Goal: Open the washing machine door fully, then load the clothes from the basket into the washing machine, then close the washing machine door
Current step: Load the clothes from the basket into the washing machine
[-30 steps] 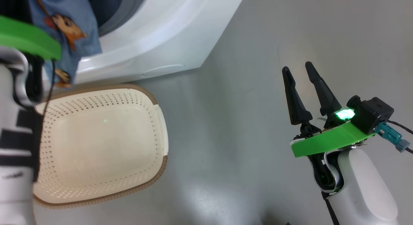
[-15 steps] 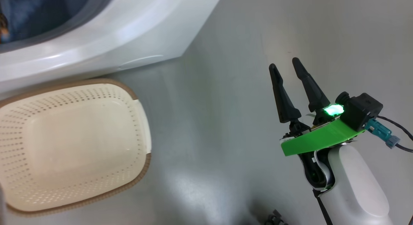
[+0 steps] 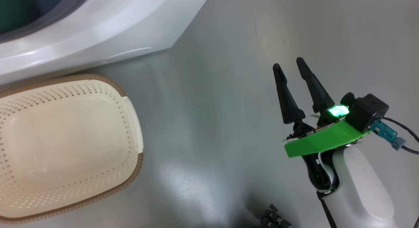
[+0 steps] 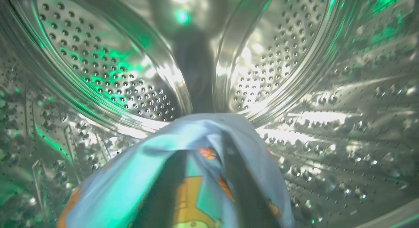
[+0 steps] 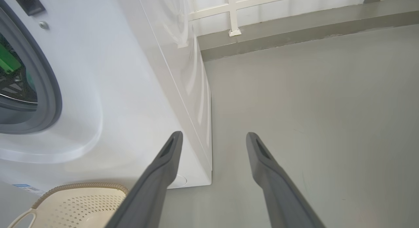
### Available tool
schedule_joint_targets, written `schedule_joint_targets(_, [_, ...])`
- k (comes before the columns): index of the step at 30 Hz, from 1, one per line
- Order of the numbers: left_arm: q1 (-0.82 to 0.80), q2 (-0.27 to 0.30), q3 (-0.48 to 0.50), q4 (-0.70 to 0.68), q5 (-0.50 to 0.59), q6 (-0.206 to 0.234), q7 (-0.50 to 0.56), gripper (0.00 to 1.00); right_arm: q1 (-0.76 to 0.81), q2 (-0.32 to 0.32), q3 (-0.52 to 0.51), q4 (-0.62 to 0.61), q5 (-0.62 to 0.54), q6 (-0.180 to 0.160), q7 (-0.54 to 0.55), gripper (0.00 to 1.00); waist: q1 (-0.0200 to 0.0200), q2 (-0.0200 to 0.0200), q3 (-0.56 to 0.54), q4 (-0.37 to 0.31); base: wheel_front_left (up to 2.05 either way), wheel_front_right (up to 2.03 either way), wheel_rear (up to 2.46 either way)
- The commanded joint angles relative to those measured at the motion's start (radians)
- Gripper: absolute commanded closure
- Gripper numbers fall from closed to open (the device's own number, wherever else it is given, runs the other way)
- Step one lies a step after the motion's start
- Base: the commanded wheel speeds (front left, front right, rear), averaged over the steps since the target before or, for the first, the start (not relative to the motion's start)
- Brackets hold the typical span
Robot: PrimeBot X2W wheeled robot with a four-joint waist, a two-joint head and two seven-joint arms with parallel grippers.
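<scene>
In the left wrist view I look into the washing machine's steel perforated drum (image 4: 108,67). The clothes (image 4: 131,185), a light blue garment with orange prints, lie draped over and between my left gripper (image 4: 203,144) fingers, which stand apart inside the drum. The white washing machine (image 3: 114,28) fills the upper left of the head view, its grey ring (image 5: 49,90) seen from the right wrist. The cream basket (image 3: 131,123) stands empty before it. My right gripper (image 3: 288,63) hangs open over the floor, right of the machine, holding nothing. The washing machine door is out of view.
Grey floor (image 3: 212,107) spreads between the basket and my right arm. A raised grey kerb (image 5: 294,28) and a white railing (image 5: 232,12) run behind the machine. A small dark object (image 3: 275,218) lies at the head view's bottom edge.
The head camera has shifted. My left arm with the blue garment has gone from beside the opening into the drum, and its fingers have parted. The right gripper has stayed put.
</scene>
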Motion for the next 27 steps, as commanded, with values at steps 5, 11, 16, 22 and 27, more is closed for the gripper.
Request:
schedule_joint_targets(5, [-0.023,0.020,-0.009,0.064,-0.005,-0.010,-0.001,0.00,-0.002,0.005,0.016,-0.018,0.001,0.002,-0.005,0.00,0.0000,0.0000,-0.002,0.017,0.00,0.00,0.00])
schedule_joint_targets(11, [-0.018,0.012,-0.011,0.121,-0.020,-0.024,-0.004,0.00,-0.004,0.005,0.011,-0.015,-0.002,0.002,-0.005,0.00,0.0000,0.0000,-0.011,0.033,0.00,0.00,0.00])
schedule_joint_targets(16, [0.013,0.002,-0.024,0.131,-0.022,-0.040,-0.006,0.00,-0.005,0.005,0.003,-0.007,-0.006,0.002,-0.005,0.00,0.0000,0.0000,-0.040,0.050,0.00,0.00,0.00])
schedule_joint_targets(22, [0.073,-0.015,-0.025,0.120,-0.040,-0.053,-0.006,0.00,0.000,0.000,-0.006,-0.005,-0.009,0.002,-0.005,0.00,0.0000,0.0000,-0.076,0.074,0.00,0.00,0.00])
schedule_joint_targets(27, [0.149,-0.020,-0.016,0.061,-0.052,-0.060,-0.006,0.00,0.006,-0.004,-0.011,-0.003,-0.008,0.002,-0.005,0.00,0.0000,0.0000,-0.106,0.094,0.00,0.00,0.00])
